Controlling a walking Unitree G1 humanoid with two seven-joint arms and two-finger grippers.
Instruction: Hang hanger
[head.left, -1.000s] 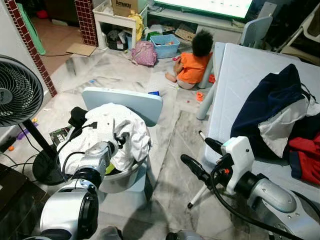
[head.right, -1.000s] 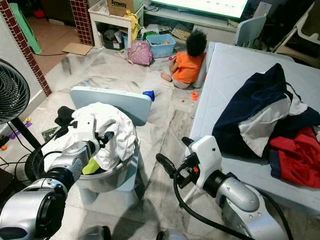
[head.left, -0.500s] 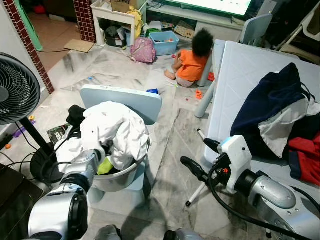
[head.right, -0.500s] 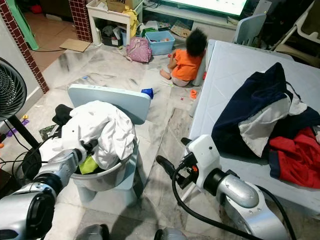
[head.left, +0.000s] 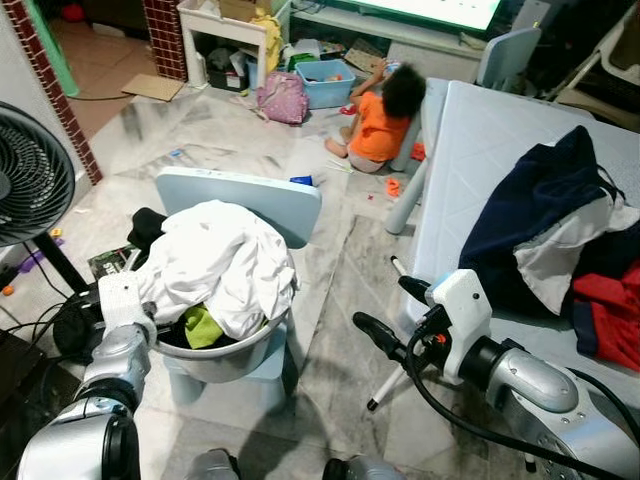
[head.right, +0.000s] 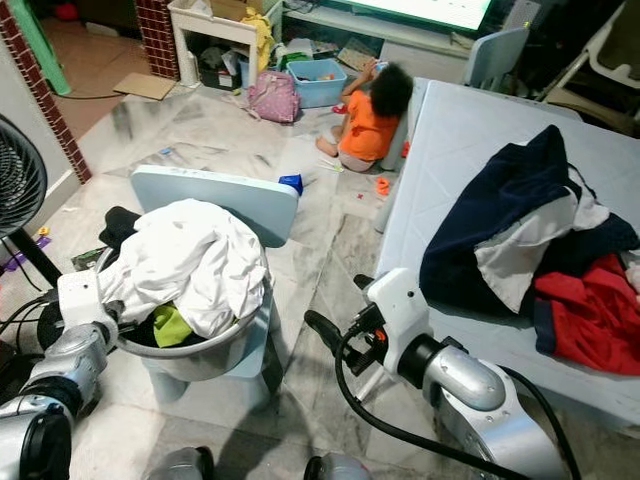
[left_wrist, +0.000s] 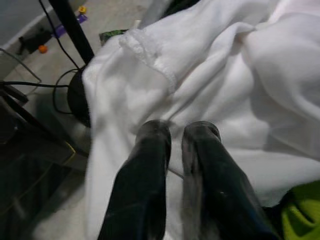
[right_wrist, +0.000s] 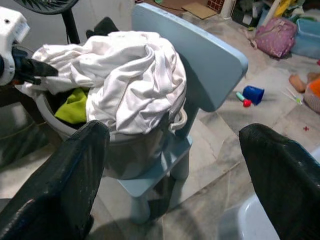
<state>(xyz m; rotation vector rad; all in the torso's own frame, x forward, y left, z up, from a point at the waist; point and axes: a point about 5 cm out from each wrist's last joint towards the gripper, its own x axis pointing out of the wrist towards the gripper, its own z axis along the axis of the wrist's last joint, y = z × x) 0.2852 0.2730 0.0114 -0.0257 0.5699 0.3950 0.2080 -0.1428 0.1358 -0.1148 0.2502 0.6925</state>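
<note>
The left gripper (left_wrist: 172, 132), fingers closed together, presses against white laundry (head.left: 225, 262) heaped in a grey basin (head.left: 232, 357), probably searching for a hanger I cannot see. Beside the basin, the right gripper (head.left: 385, 310) hovers spread open, empty.

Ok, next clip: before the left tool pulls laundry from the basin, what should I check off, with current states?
1. Left tool closed on the white crumpled garment: not yet, fingers only press against the cloth.
2. Grey round plastic basin seated on the light blue plastic chair: ok.
3. Right tool open and free: ok.
4. Hanger located: cannot tell.
5. Person in the orange shirt away from the arms: ok.
</note>
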